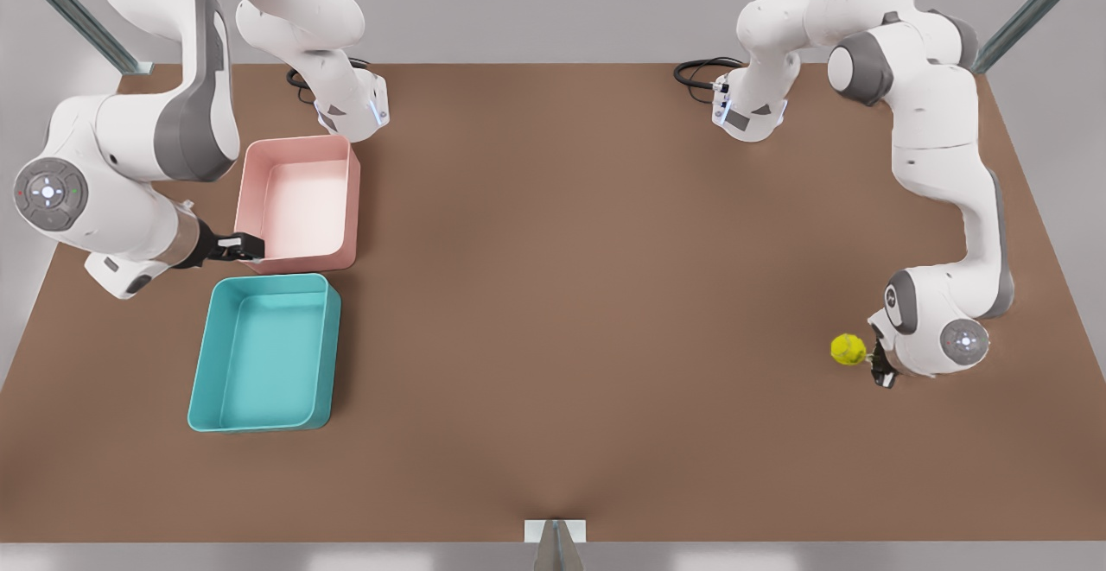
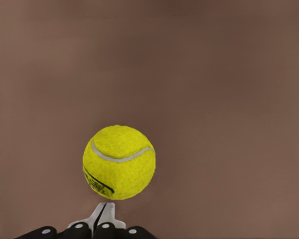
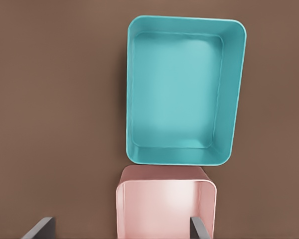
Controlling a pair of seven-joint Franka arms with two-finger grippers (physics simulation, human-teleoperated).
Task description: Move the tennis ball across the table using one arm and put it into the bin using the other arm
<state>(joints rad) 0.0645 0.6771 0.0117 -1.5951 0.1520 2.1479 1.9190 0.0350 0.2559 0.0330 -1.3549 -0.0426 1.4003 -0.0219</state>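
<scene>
I am seeing my left gripper (image 1: 874, 362), fingers pressed together, sitting just beside the small yellow-green tennis ball (image 1: 848, 349) at the front view's lower right. My right gripper (image 1: 246, 247), fingers spread, is hanging over the pink plastic bin (image 1: 298, 204), near the teal rectangular plastic bin (image 1: 263, 353) at left.

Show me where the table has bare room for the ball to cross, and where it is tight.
The table is bare between the tennis ball, just ahead of the shut left gripper, and the bin. It is crowded where the pink bin nearly touches the bin, with the open right gripper over the pink bin's edge.
</scene>
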